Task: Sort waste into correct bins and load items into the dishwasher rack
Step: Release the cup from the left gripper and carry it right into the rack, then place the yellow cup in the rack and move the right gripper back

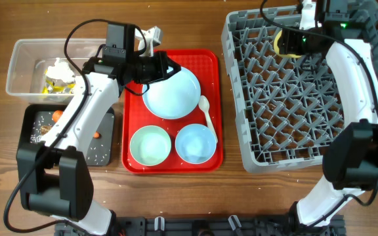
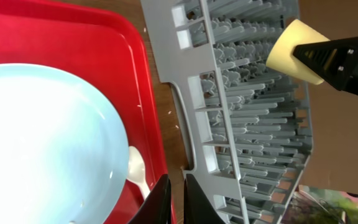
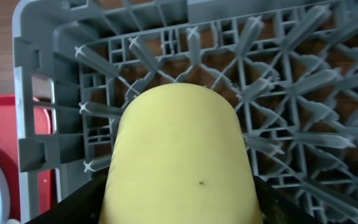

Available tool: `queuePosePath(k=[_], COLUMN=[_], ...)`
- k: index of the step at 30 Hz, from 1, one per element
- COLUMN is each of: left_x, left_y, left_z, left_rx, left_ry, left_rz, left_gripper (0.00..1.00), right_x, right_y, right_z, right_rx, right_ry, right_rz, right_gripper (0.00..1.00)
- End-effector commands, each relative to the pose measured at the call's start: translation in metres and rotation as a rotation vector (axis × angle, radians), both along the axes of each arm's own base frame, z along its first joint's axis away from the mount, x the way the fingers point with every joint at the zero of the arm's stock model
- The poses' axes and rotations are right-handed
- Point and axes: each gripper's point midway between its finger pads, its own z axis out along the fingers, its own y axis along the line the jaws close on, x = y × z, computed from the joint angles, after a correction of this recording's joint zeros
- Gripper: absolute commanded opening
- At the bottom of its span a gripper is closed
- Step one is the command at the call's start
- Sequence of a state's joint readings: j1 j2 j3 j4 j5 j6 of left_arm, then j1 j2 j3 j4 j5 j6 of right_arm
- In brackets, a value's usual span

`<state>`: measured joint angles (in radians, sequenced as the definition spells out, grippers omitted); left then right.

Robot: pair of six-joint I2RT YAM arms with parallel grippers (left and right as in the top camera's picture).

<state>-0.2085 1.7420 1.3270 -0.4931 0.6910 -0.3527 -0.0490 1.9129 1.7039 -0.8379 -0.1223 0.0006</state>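
Where right claw [image 1: 285, 44] hangs: over rack's [image 1: 294, 111] far-left part, grasping cup [image 3: 179, 162]
Left claw [image 2: 176, 182]: clenched, empty, left of rack, over tray [image 1: 205, 59]

left gripper [image 2: 176, 186]: closed | right gripper [image 3: 179, 196]: clamped, arm outstretched

No writing, label, brand, number or sign can be read in any of the views. The wrappers [image 1: 56, 84] in the clear tub [image 1: 25, 44] are too small to tell whether they carry print. The yellow cup [image 3: 179, 162], seen close up, shows only a tiny dark speck, which is not a character.
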Motion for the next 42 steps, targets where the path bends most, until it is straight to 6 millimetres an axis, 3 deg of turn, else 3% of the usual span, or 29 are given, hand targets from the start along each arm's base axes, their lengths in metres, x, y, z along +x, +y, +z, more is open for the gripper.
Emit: queuePosePath(k=[1, 8, 16, 19, 21, 24, 29, 35, 37, 40, 42], left_x=[0.002, -0.003, -0.007, -0.007, -0.007, -0.006, -0.006, -0.006, -0.006, -0.006, -0.007], left_y=[0.001, 0.006, 0.007, 0.007, 0.007, 0.008, 0.008, 0.008, 0.008, 0.008, 0.008], left_z=[-0.007, -0.019, -0.022, -0.022, -0.022, -0.023, -0.023, -0.023, -0.023, -0.023, -0.023], left_rx=[0.034, 0.103, 0.108, 0.108, 0.109, 0.117, 0.117, 0.117, 0.117, 0.118, 0.119], left_ry=[0.001, 0.033, 0.054, 0.054, 0.054, 0.052, 0.053, 0.052, 0.052, 0.054, 0.06], left_rz=[0.009, 0.036, 0.035, 0.035, 0.035, 0.042, 0.041, 0.042, 0.042, 0.042, 0.041], left_gripper=[0.08, 0.06, 0.05, 0.05, 0.08, 0.11, 0.29, 0.32, 0.32, 0.32, 0.31], right_x=[0.003, -0.001, 0.0, 0.0, 0.0, -0.001, -0.001, 0.012, 0.017, 0.008, -0.005], right_y=[0.008, 0.015, 0.03, 0.029, 0.029, 0.029, 0.029, 0.029, 0.029, 0.029, 0.022], right_z=[0.001, -0.01, -0.052, -0.057, -0.057, -0.058, -0.058, -0.034, -0.006, 0.022, 0.026], right_rx=[0.026, 0.026, 0.004, 0.003, 0.001, 0.002, 0.0, -0.014, -0.016, -0.007, -0.008], right_ry=[0.002, 0.04, 0.125, 0.133, 0.133, 0.142, 0.14, 0.068, 0.021, 0.013, 0.056], right_rz=[0.044, 0.06, 0.111, 0.11, 0.109, 0.109, 0.113, 0.133, 0.132, 0.112, 0.038], right_gripper=[0.4, 0.39, 0.38, 0.39, 0.5, 0.56, 0.99, 1.0, 1.0, 1.0, 0.98])
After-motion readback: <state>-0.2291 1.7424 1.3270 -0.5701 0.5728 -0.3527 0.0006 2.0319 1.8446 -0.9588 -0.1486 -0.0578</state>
